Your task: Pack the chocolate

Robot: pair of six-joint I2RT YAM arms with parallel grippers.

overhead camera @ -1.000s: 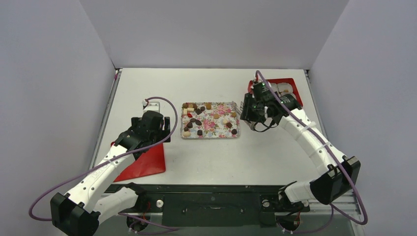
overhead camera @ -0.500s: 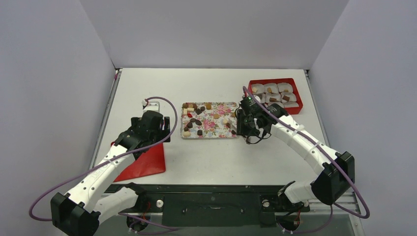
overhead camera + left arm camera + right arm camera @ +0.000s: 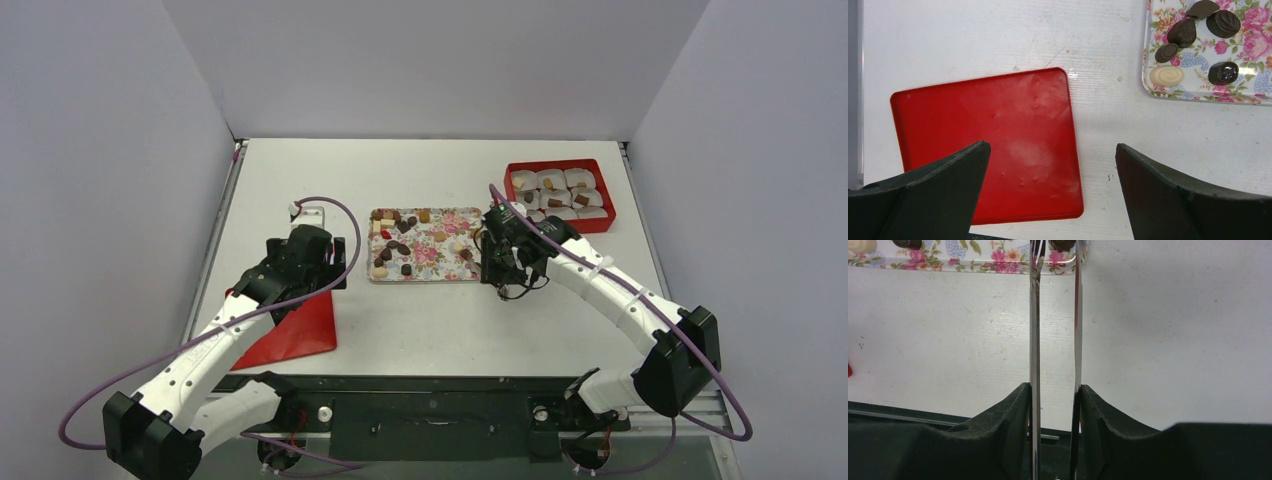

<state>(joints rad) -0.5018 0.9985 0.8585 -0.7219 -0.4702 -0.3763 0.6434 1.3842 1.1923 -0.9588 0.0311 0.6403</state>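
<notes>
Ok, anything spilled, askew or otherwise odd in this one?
Nothing spilled: the chocolates sit on the floral tray or in the red box. Only the red lid lies skewed on the table, beneath the open left gripper. The right gripper holds tongs.

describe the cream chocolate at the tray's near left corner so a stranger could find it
Find the flower-patterned tray in the middle of the white table. At its corner nearest the left arm, just inside the rim, lies the cream chocolate. It is a pale oval, while the pieces right beside it are all dark brown.
</notes>
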